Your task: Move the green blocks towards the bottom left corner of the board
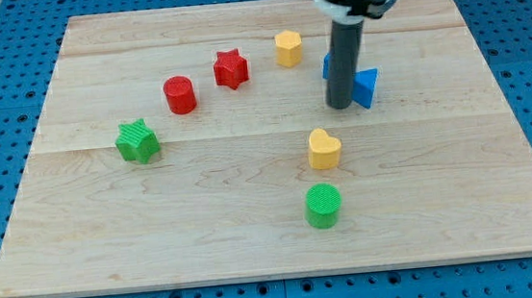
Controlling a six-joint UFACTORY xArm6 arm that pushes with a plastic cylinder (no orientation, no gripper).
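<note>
Dark rod: my tip (pixel 342 107) sits on the board in the view's upper right; no claw on this arm, so nothing opens, closes or grips.
Tip contact: right against the blue blocks (pixel 365 86), one partly hidden behind the rod; shape unclear; actual touch cannot be told.
Tip vs green: well apart from both green blocks.
Green cylinder (pixel 324 206): view's bottom, a bit right of centre, just below the yellow heart (pixel 324 149).
Green star (pixel 137 141): view's left, about mid-height.
Progress: looks not started; neither green block is near the bottom left corner of the board (pixel 82 252).
Left to do: push both greens down and left.
Others: red cylinder (pixel 180 95), red star (pixel 231 69), yellow hexagon (pixel 288 48) along the top.
</note>
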